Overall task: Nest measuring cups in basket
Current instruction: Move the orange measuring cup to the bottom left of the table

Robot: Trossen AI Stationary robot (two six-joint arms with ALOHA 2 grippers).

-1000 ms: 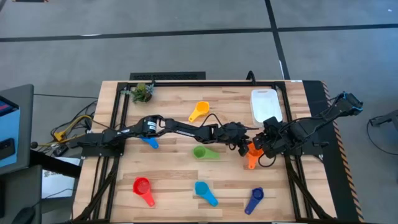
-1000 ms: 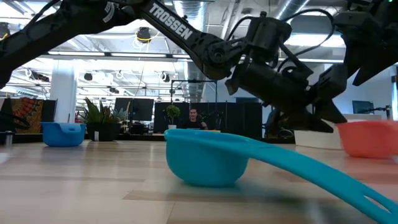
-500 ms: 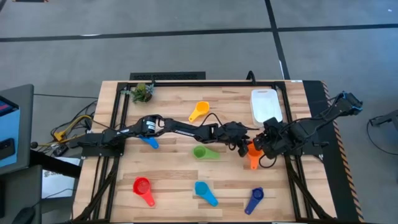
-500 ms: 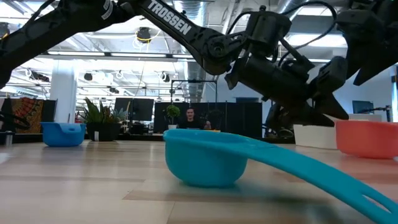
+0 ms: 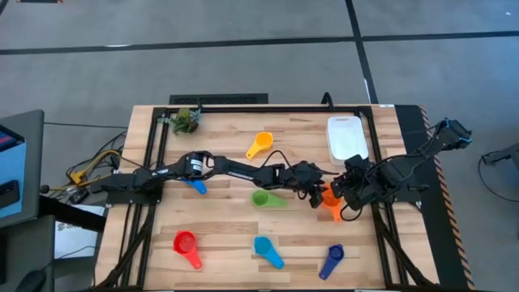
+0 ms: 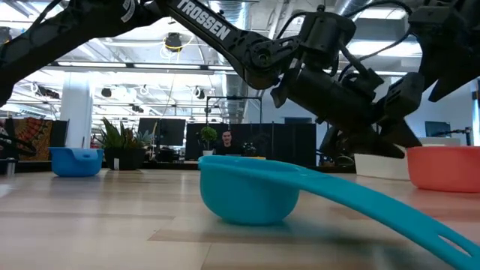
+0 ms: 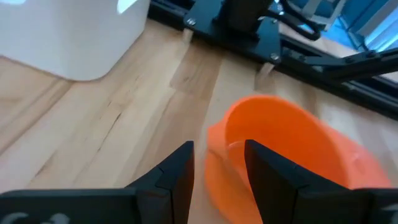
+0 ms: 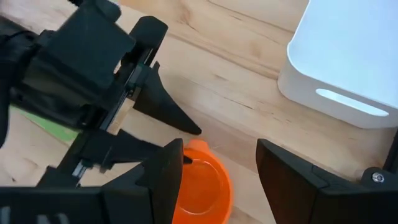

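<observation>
High view: pinch orange cup [image 5: 332,202] rim squarely at left end effector [image 5: 316,197] (grip unclear), avoid open right end effector [image 5: 345,195] alongside, carry to basket [image 5: 347,138] beyond.

Seven cups lie scattered on wood, the orange cup [image 5: 330,202] nearest the empty white basket [image 5: 346,136].

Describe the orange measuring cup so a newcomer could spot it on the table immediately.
Start at the white basket near the table's far right corner, then come toward the near edge to where the left gripper and right gripper meet. The orange measuring cup sits between them, the only orange one; the yellow cup and green cup lie apart.
</observation>
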